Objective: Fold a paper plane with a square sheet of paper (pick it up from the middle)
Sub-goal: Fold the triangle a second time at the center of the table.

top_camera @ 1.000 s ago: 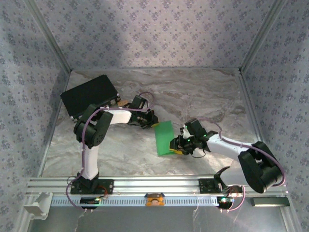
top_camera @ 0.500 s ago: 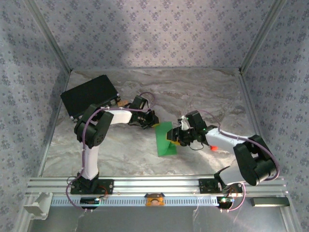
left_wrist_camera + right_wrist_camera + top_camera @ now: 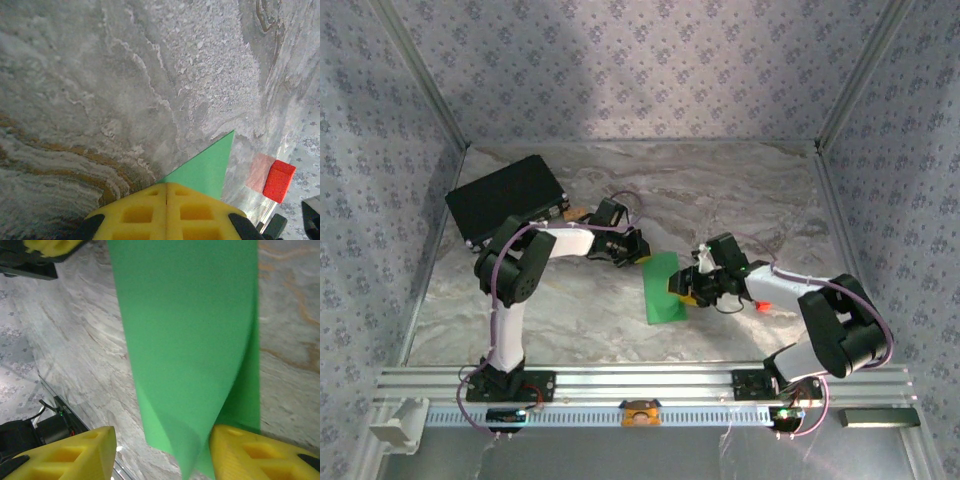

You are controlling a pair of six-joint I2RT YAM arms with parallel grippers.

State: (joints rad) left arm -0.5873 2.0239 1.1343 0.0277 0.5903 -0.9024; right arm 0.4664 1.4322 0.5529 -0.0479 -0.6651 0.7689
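The square sheet of paper [image 3: 658,292] is bright green and lies mid-table. My left gripper [image 3: 638,255] is shut, its yellow tips [image 3: 166,186] down on the sheet's far left corner, and a green triangle of paper [image 3: 207,170] pokes out past them. I cannot tell whether the paper is pinched or only pressed. My right gripper [image 3: 686,287] stands open at the sheet's right side. In the right wrist view the lifted paper [image 3: 185,330] curls over between its fingers [image 3: 162,440], close to the right finger [image 3: 240,450].
A small red block [image 3: 758,305] lies on the table right of the right gripper, also seen as the red block [image 3: 278,180] in the left wrist view. A black rectangular case [image 3: 505,197] sits at the far left. Patterned walls enclose the marbled table [image 3: 720,190].
The right gripper has moved farther out along the sheet's right side and opened wider, and the paper's right edge has lifted and curled. The red block has come into view. The left gripper stayed put.
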